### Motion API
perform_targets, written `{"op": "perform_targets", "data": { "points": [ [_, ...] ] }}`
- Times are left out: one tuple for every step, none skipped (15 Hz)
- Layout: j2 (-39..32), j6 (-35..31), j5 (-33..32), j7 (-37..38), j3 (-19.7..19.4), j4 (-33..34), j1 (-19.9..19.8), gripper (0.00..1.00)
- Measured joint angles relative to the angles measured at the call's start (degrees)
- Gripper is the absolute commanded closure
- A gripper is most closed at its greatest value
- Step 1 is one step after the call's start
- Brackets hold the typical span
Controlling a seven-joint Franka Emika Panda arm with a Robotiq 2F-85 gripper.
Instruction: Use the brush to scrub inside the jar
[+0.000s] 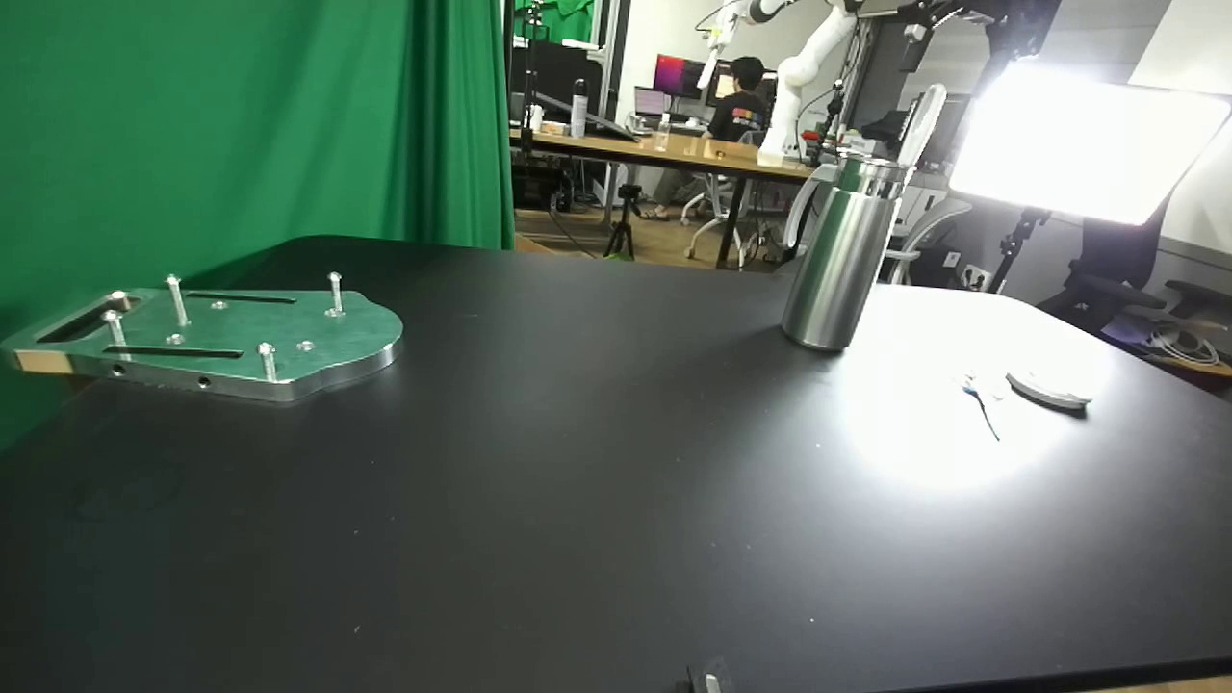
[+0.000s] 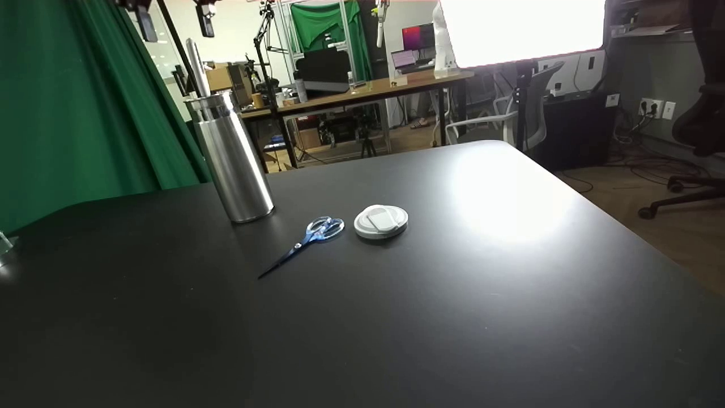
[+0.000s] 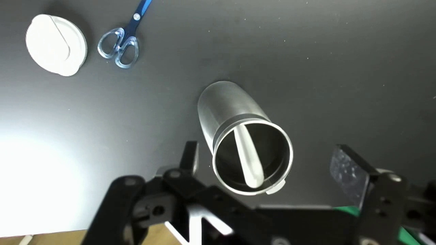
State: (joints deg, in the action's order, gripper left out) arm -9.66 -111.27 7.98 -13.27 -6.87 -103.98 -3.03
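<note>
The silver metal jar [image 1: 839, 269] stands open-topped on the black table, a pale handle on its side. It also shows in an exterior view [image 2: 235, 164] and in the wrist view [image 3: 226, 98]. The brush [image 3: 248, 154] stands in the jar with its pale handle leaning out over the rim; the handle shows in both exterior views [image 1: 924, 125] [image 2: 197, 68]. The brush's lower end is hidden inside the jar. My gripper [image 3: 267, 160] is open and empty above the jar, its fingers wide apart on either side of the mouth in the wrist view. An exterior view shows both fingertips [image 2: 175, 24] above the handle.
Blue-handled scissors [image 2: 300, 245] and a round white lid [image 2: 380, 222] lie on the table near the jar. A silver plate with pegs [image 1: 241, 332] lies at the table's left edge. A bright light panel [image 1: 1088, 144] stands beyond the table edge.
</note>
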Motion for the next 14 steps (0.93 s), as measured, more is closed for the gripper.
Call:
{"op": "perform_targets", "data": {
  "points": [
    [-0.9,0.4,0.0,0.0,0.0,1.1,-0.1,0.0],
    [-1.3,0.7,0.0,0.0,0.0,1.6,-0.1,0.0],
    [-1.4,0.9,0.0,0.0,0.0,1.8,-0.1,0.0],
    [-1.3,1.0,0.0,0.0,0.0,2.0,-0.1,0.0],
    [-1.3,1.0,0.0,0.0,0.0,2.0,-0.1,0.0],
    [-1.3,1.0,0.0,0.0,0.0,2.1,-0.1,0.0],
    [-1.3,1.0,0.0,0.0,0.0,2.1,-0.1,0.0],
    [-1.3,1.0,0.0,0.0,0.0,2.1,-0.2,0.0],
    [-1.3,1.0,0.0,0.0,0.0,2.1,-0.2,0.0],
    [-1.3,1.0,0.0,0.0,0.0,2.1,-0.2,0.0],
    [-1.3,1.0,0.0,0.0,0.0,2.1,-0.2,0.0],
    [-1.3,1.0,0.0,0.0,0.0,2.1,-0.2,0.0],
    [-1.3,1.0,0.0,0.0,0.2,2.0,-0.2,0.0],
    [-1.4,0.9,-0.3,0.0,0.4,2.0,-0.3,0.0]
  ]
}}
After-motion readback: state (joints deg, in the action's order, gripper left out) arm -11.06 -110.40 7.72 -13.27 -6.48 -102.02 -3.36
